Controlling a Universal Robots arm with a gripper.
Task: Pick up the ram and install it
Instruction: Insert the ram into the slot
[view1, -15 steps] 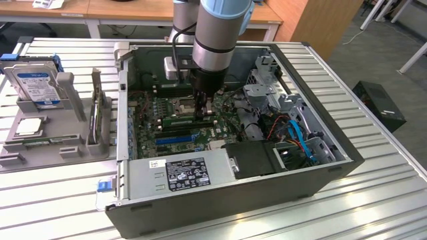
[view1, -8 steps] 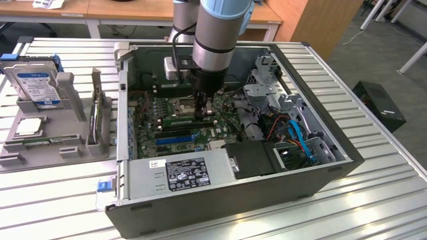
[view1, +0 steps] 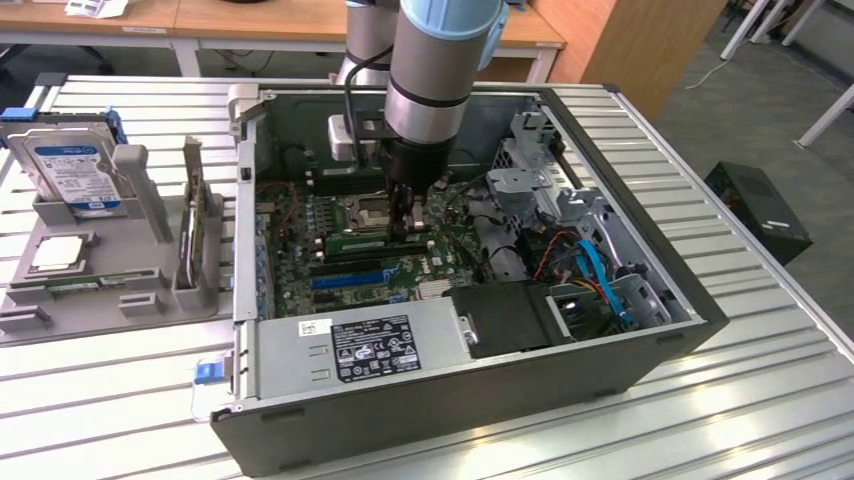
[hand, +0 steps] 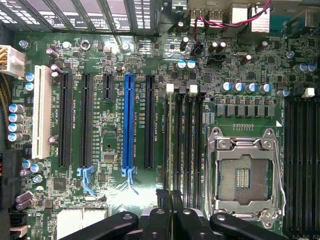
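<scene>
Seemingly the closed tool (view1: 412, 228), its hold unclear, stands at the three-o'clock end of the ram (view1: 360, 241), which lies nine-to-three.

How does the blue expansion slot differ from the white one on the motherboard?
The blue slot lies between two black slots; the white slot ends the row, beside blue-topped capacitors. The blue slot has a pale blue latch at one end; the white slot shows none. Both stand empty and run parallel.
</scene>
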